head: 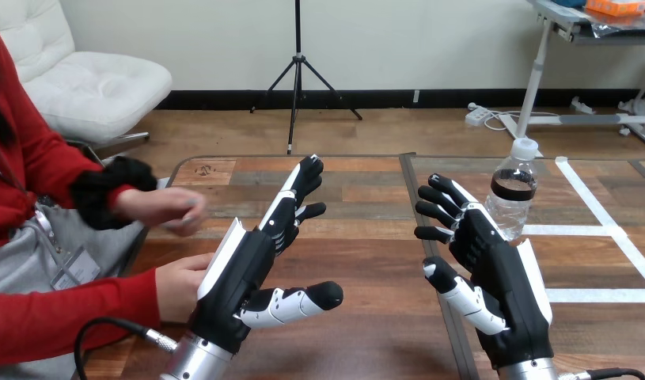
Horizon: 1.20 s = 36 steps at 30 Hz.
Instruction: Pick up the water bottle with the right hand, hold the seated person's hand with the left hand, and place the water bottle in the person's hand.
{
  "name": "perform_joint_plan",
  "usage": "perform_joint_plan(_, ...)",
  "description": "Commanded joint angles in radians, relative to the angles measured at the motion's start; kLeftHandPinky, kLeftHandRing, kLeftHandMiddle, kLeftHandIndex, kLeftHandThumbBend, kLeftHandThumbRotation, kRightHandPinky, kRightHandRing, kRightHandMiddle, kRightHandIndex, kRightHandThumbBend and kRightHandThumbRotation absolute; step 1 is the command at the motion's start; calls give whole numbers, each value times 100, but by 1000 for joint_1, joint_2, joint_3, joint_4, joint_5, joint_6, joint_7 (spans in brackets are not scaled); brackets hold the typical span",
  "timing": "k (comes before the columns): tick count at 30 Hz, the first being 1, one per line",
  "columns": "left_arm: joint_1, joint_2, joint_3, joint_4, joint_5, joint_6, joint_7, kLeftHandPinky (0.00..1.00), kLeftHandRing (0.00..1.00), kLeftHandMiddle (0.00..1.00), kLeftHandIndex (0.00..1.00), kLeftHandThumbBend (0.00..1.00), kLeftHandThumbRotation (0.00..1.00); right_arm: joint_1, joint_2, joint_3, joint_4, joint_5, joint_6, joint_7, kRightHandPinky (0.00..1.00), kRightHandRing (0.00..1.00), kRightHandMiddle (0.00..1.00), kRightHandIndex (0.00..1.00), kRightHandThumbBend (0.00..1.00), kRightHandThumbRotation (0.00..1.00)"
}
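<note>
A clear water bottle (514, 192) with a white cap and a dark band stands upright on the table at the right. My right hand (485, 265) is raised just left of it, open with fingers spread, a small gap from the bottle. My left hand (259, 257) is open over the table's left part, fingers straight and pointing away, thumb stretched to the right. The person's lower hand (176, 285) lies right behind my left palm; whether they touch I cannot tell. The person's upper hand (165, 208) hovers above the table's left edge, apart from my fingers.
The wooden table (358, 237) has a metal seam down its middle and white tape lines (612, 229) at the right around the bottle. The person sits at the left side, red sleeves reaching over the table edge.
</note>
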Motion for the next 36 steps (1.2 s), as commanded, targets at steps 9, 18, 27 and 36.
perform_joint_plan(9,-45,-14,17,-4,-7,-11,3,89,98,100,100,100,69,-24,-6,-13,-87,32,0,-1,73,84,87,86,100,68)
perform_joint_plan(18,-51,-13,24,5,10,-27,16,88,98,100,100,100,69,-30,-17,-32,-90,32,-24,-9,71,82,85,85,100,68)
perform_joint_plan(27,-55,-14,22,8,5,-25,13,88,98,100,100,100,70,-33,-18,-61,-99,-10,-40,-59,67,81,84,83,100,70)
perform_joint_plan(36,-60,-12,25,11,11,-25,17,88,98,100,100,100,70,-37,-18,-88,-104,-30,-56,-101,65,80,83,84,100,71)
